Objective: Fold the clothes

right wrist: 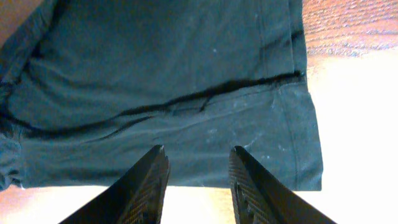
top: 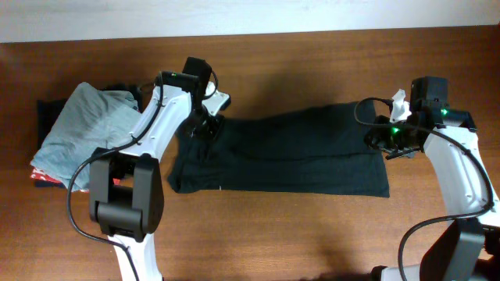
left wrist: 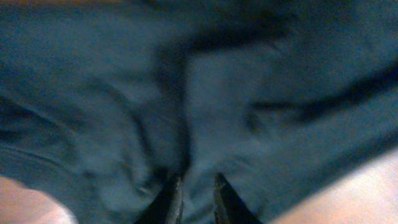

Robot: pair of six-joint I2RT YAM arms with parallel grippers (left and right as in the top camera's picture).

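Note:
The clothes, one black T-shirt point(top: 289, 152), lie folded into a long strip across the middle of the wooden table. My left gripper point(top: 209, 125) is low on the shirt's left end. In the left wrist view its tips point(left wrist: 198, 183) stand a narrow gap apart against the rumpled dark fabric point(left wrist: 217, 93). My right gripper point(top: 380, 142) hovers at the shirt's right end. Seen from the right wrist, it point(right wrist: 198, 155) is open with dark fabric between the fingertips, just inside the shirt's hem point(right wrist: 174, 81).
A light grey-blue garment point(top: 82, 129) lies on a pile at the far left, over folded orange-red point(top: 41, 178) and navy point(top: 48, 109) pieces. Bare wooden table point(top: 312, 226) runs along the front.

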